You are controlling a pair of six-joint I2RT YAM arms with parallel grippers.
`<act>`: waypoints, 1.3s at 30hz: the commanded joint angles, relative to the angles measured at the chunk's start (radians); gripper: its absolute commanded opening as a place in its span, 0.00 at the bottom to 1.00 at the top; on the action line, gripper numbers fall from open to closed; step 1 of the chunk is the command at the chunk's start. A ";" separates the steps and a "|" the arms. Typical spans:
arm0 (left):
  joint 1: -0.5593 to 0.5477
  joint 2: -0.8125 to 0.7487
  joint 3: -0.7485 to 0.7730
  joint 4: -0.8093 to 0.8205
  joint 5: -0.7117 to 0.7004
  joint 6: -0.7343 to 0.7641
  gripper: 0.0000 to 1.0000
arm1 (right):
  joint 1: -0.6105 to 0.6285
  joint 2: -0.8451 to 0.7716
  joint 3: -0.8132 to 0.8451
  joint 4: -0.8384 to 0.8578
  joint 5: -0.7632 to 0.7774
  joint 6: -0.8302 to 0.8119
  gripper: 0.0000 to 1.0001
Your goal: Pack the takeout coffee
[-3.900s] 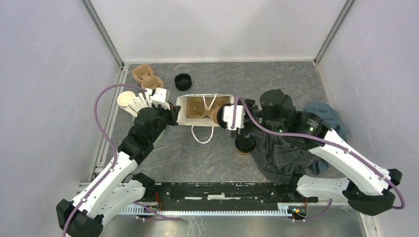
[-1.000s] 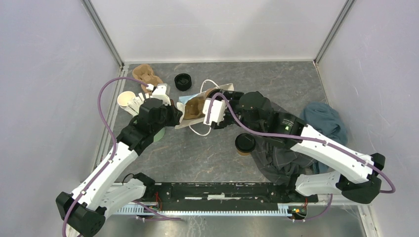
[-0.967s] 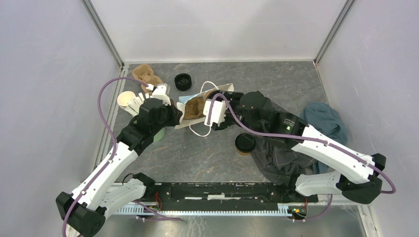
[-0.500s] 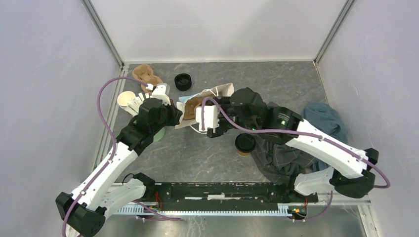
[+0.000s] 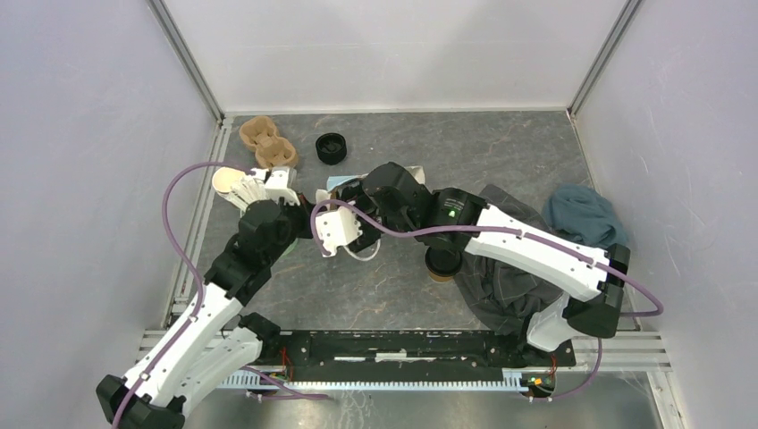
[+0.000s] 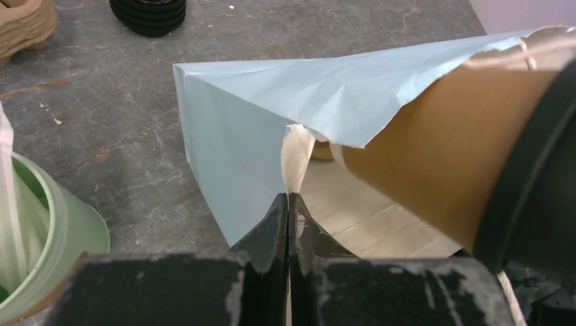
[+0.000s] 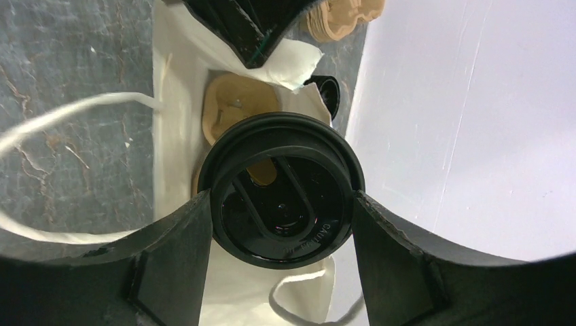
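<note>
At the bag [image 6: 231, 136] mouth, our left gripper [image 6: 289, 210] pinches the rim open so our right gripper [image 7: 280, 210], clasping a cup [image 7: 302, 238], fits.

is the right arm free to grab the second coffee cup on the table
Probably not yet: its jaws hold a lidded cup at the paper bag, so that must go in first. The second cup stands unblocked.
</note>
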State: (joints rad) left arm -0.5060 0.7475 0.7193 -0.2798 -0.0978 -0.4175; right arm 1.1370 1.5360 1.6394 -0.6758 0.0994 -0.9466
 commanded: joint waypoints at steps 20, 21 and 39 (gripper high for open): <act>0.001 -0.243 -0.248 0.273 -0.051 0.077 0.02 | 0.010 0.135 -0.073 0.109 0.187 -0.180 0.03; 0.001 -0.252 -0.256 0.276 -0.052 0.078 0.02 | 0.002 0.138 -0.072 0.105 0.185 -0.185 0.03; 0.001 -0.342 -0.296 0.260 -0.079 0.069 0.02 | -0.158 0.086 -0.210 0.169 0.011 -0.166 0.00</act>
State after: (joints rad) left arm -0.5064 0.4248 0.4252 -0.0643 -0.1524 -0.3508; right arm 1.0107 1.6550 1.4223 -0.5602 0.1703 -1.1320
